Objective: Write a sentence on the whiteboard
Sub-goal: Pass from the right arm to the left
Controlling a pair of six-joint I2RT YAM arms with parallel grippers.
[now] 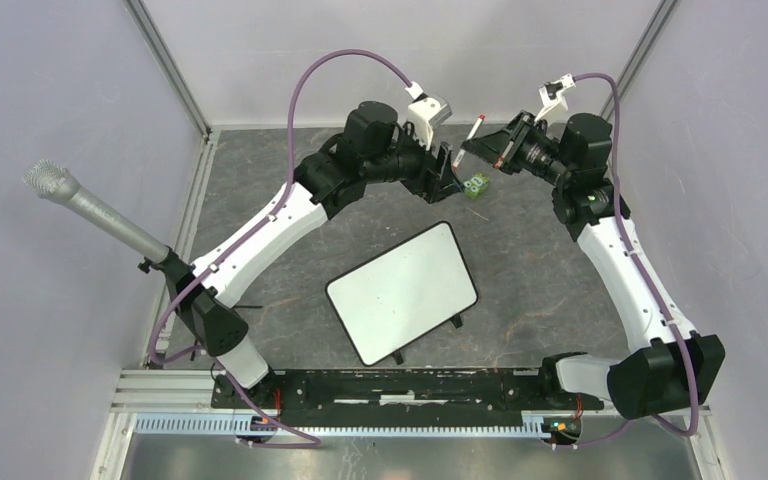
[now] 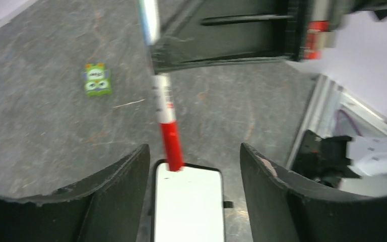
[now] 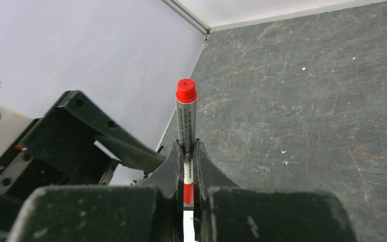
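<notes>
Our right pincer (image 3: 188, 151) is clamped on the red-and-white marker (image 3: 186, 116), whose red-capped end sticks out past the fingers. Our left pincer (image 2: 194, 148) gapes wide, facing that marker. Both hang beyond the far edge of the whiteboard (image 1: 402, 292), which lies flat and skewed on the dark grey veined worktop (image 1: 550, 270), its face white. We see a green block (image 1: 476, 186) just past its far corner. A microphone (image 1: 90, 210) stands well to its left, and pale walls (image 1: 50, 100) enclose the worktop.

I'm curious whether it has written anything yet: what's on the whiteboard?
Nothing shows: the whiteboard is blank white, no writing, nothing lying on it. The marker is clamped in the right gripper. Underneath is hidden, except black feet.
</notes>
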